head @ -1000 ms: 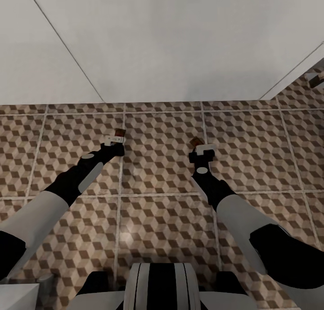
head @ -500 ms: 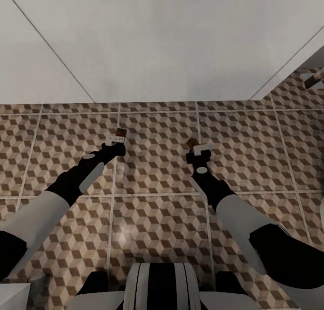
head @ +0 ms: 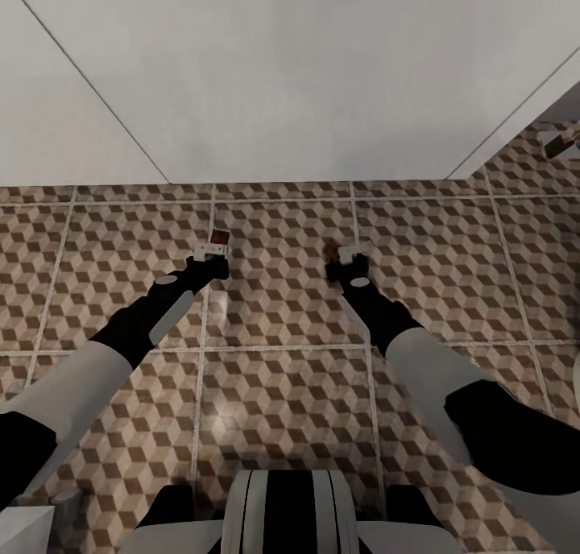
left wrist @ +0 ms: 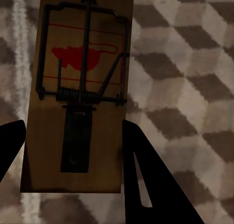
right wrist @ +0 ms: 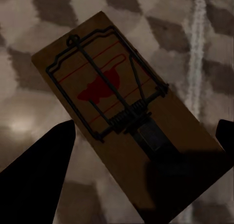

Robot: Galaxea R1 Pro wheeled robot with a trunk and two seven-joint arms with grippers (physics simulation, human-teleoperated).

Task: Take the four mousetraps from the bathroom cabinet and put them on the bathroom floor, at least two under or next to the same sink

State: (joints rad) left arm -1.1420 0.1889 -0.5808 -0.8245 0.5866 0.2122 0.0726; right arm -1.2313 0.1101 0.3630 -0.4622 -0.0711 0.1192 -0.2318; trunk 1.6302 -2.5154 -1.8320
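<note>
Two mousetraps are in hand, both above the cube-patterned bathroom floor (head: 282,377). My left gripper (head: 211,252) is shut on one mousetrap (head: 217,237). In the left wrist view this tan board (left wrist: 80,92) with black wire and a red spot sits between the dark fingers (left wrist: 146,185) of the gripper (left wrist: 73,131). My right gripper (head: 342,258) is shut on the other mousetrap (head: 330,252). The right wrist view has that board (right wrist: 126,121) lying slantwise, held by its near end in the gripper (right wrist: 146,131), with the floor tiles (right wrist: 48,33) close behind it.
A white wall (head: 282,71) rises just beyond both grippers, meeting the floor along a straight line. A small brown object (head: 564,139) sits at the far right edge. A white boxy corner (head: 24,530) shows at the lower left. My base (head: 282,514) is at the bottom.
The camera shifted slightly between the two earlier frames. Since then my right gripper has moved left and forward with its mousetrap, pitching down. The left gripper has barely moved.
</note>
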